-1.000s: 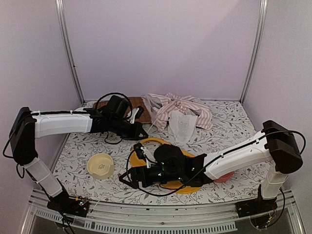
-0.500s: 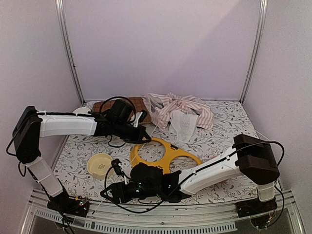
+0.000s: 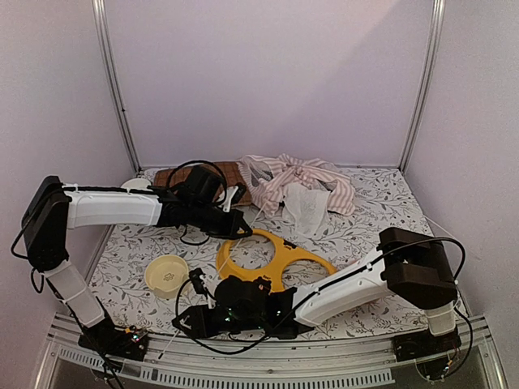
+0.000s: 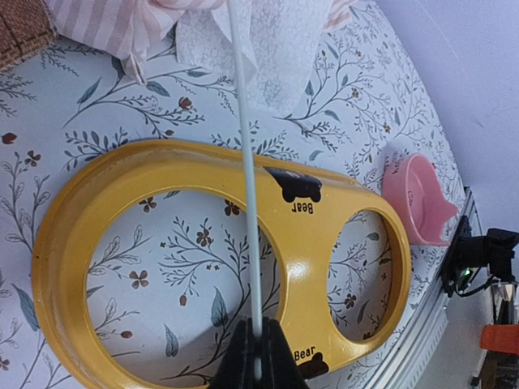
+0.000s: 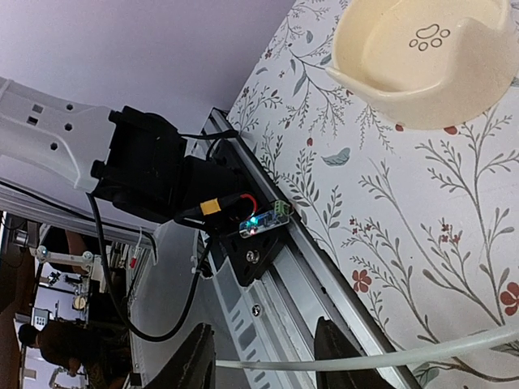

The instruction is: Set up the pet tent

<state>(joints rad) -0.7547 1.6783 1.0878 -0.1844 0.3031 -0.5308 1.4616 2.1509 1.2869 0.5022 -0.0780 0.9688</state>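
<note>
Floral table (image 3: 381, 203): tent (image 3: 300, 182) lies collapsed at the rear.
Left gripper (image 4: 258, 369) clamped on pole (image 4: 246, 203); right gripper (image 5: 263, 328), newly moved to the pole's near end, jaws narrowing, not yet gripping. Two-handed pole handling likely next.

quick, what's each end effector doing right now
Left end effector: closed on the thin white tent pole.
Right end effector: open, the pole between its fingers, ungripped.

Overhead view is softly, evenly lit, the walls (image 3: 268, 81) picking up a lilac tint, with only faint shadows on the floral tablecloth (image 3: 138, 243). Left wrist view is bright. The pale tent fabric (image 4: 284, 32) up top is nearly washed out, and the white pole (image 4: 242, 121) goes soft close to the lens. Right wrist view is crisp on the cloth, but murky and dark past the table edge at lower left.
</note>
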